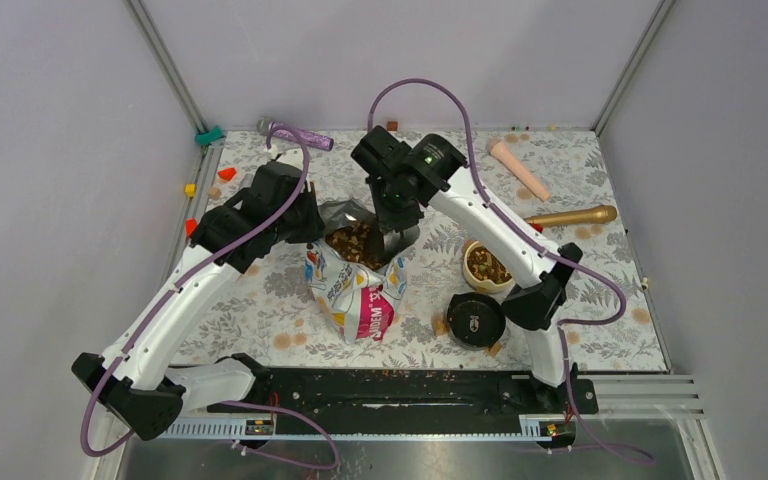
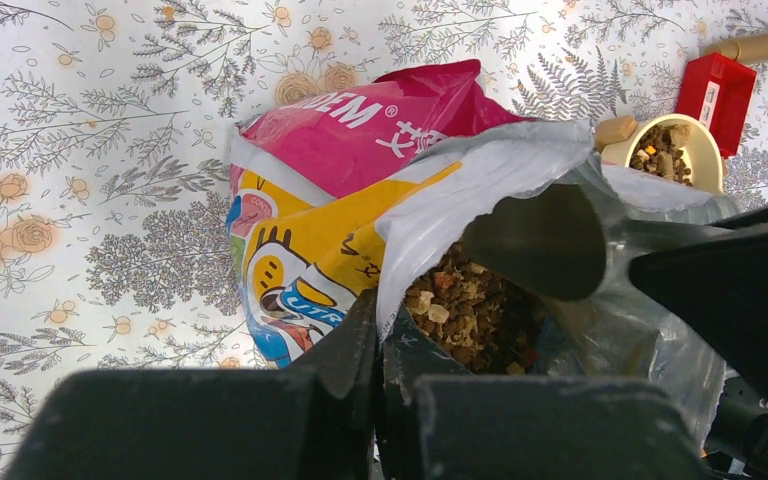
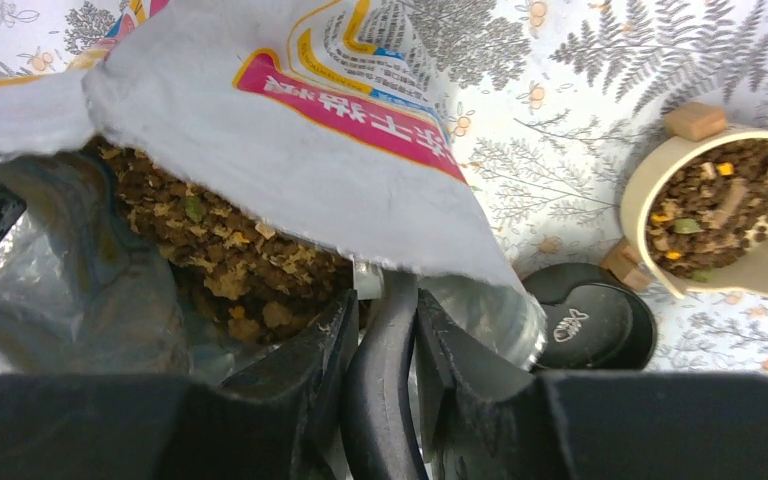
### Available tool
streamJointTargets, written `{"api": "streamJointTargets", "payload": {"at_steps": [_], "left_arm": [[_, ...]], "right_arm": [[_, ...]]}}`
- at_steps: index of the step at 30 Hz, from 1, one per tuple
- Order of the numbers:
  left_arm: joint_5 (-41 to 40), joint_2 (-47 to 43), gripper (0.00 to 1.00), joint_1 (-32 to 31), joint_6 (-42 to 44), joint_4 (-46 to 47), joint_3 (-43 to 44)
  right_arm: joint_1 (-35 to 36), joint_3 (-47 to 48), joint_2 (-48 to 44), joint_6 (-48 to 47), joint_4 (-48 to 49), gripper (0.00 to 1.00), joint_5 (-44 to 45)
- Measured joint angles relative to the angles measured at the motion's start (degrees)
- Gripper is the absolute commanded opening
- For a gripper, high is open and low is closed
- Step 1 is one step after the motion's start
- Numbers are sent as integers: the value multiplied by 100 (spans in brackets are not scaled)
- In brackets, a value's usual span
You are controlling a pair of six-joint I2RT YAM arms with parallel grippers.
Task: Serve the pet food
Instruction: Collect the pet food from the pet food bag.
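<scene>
A pink, yellow and white printed bag with a silver lining stands open. Inside it lies the pet food, a loose heap of brown and tan kibble. The left arm stretches in low from the bag's left, and the left gripper is pinched closed on the bag's torn rim. The right arm arches over from the bag's right, wrist pointing down into the mouth. The right gripper clamps the handle of a black plastic scoop, whose bowl is inside the bag. Right of the bag, a cream round bowl holds more kibble.
</scene>
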Motion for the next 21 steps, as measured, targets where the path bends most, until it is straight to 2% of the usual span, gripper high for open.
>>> {"api": "streamJointTargets", "payload": {"at_steps": [4,9,12,14,21], "left_arm": [[-4,0,0,2,2,-2,0],[-28,0,0,2,2,-11,-2],[-42,0,0,7,0,-28,-2],[-39,0,0,7,0,-55,-2],[-42,0,0,7,0,-109,-13]], "right_arm": [[-13,-1045,-308,140,817,0,-232],[-146,-3331,-1508,586,2579,0,-706],[-225,-4940,-2369,1187,3941,0,-1038],[-234,-5668,-2756,1521,4625,0,-1126],[-293,-7547,-3694,2702,6828,0,-1698]]}}
